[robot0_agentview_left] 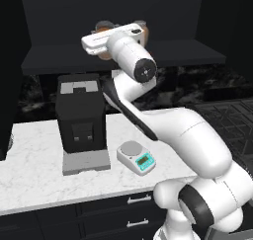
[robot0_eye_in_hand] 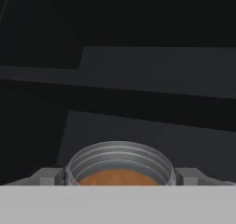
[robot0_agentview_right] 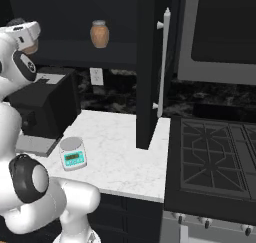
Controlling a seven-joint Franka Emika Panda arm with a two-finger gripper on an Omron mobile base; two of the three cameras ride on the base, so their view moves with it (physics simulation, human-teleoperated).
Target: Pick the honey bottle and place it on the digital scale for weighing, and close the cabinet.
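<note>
Arm: one white Franka arm, reaching up from the counter into the open wall cabinet (robot0_agentview_right: 147, 67).
Gripper: one two-finger gripper (robot0_eye_in_hand: 119, 176); in the hand view its jaws stand spread wide, one tip on either side of a jar's neck, and whether the tips touch the glass cannot be told.
Honey bottle: the amber jar (robot0_eye_in_hand: 119, 170) between the tips, with a clear ribbed neck and no cap, seen from close above; it stands on the cabinet's shelf. In the left base view the hand covers most of it.
Jars, count: two amber jars on the same shelf; the second jar (robot0_agentview_right: 99, 33) stands apart, toward the open door.
Cabinet doors: the right door stands swung out over the counter, edge-on in the right base view, with one long vertical silver bar handle (robot0_agentview_right: 163, 62).
Digital scale: one (robot0_agentview_left: 137, 157), white with a round grey platter and teal display, on the white marble counter (robot0_agentview_left: 34, 170), just beside the coffee machine; its platter is bare.
Coffee machine: one (robot0_agentview_left: 80, 116), black, on a grey base.
Stove: one black gas cooktop (robot0_agentview_right: 217, 162), right of the counter.
Drawers: two short silver handles visible below the counter edge.
</note>
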